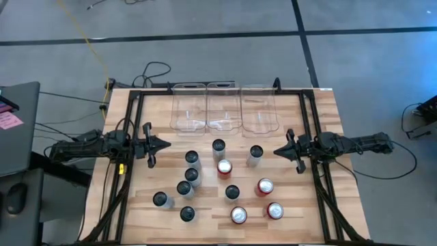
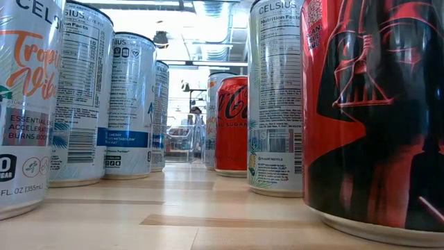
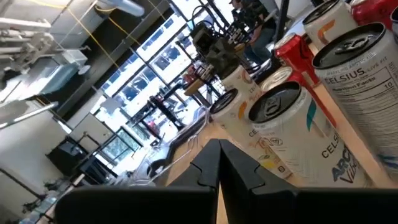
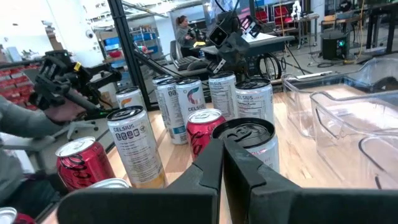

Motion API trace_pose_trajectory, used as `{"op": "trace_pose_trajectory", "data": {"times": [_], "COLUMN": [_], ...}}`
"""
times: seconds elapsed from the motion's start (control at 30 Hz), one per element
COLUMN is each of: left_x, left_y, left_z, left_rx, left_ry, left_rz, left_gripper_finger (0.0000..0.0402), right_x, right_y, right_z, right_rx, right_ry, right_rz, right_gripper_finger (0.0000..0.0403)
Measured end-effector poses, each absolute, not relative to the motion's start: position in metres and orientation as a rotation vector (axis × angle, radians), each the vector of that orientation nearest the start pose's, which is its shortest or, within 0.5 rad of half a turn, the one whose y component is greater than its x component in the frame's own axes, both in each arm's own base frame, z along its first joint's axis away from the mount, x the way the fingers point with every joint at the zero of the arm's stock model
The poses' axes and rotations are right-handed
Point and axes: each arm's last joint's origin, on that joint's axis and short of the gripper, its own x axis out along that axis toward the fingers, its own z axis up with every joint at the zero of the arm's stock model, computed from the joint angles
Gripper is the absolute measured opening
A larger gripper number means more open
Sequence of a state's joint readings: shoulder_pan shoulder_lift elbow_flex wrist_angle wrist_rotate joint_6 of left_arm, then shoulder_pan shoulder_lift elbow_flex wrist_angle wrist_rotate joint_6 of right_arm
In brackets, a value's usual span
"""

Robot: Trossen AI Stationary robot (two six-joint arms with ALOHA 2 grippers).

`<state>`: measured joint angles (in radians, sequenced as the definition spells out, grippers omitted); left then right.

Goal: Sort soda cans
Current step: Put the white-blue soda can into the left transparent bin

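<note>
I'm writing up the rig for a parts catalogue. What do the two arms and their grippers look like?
Both arms are dark, nearly black, slim and jointed, with black cables trailing off the table. The left arm carries a small yellow tag near its wrist. The left gripper and right gripper each taper to two dark, angular fingers forming a pointed wedge, with a short crossbar behind.

glossy metal cans (image 1: 224, 167), wooden table (image 1: 321, 123)
</note>
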<state>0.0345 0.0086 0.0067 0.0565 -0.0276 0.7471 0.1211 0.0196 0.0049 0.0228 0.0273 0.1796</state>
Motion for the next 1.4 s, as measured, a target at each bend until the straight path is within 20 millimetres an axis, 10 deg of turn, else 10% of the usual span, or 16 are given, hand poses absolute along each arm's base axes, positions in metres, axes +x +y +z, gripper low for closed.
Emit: {"op": "trace_pose_trajectory", "data": {"times": [0.7, 1.4], "left_x": [0.097, 0.098], "left_y": [-0.003, 0.002], "left_z": [0.174, 0.170], "left_rx": [-0.052, 0.034], "left_ry": [-0.081, -0.050], "left_rz": [-0.185, -0.021], "left_gripper_finger": [0.0000, 0.0013], "right_x": [0.093, 0.096], "right_y": [0.010, -0.011], "right_z": [0.196, 0.179], "right_rx": [0.190, 0.115], "right_ry": [-0.319, -0.159], "right_rz": [0.117, -0.343], "right_gripper_finger": [0.0036, 0.0036]}}
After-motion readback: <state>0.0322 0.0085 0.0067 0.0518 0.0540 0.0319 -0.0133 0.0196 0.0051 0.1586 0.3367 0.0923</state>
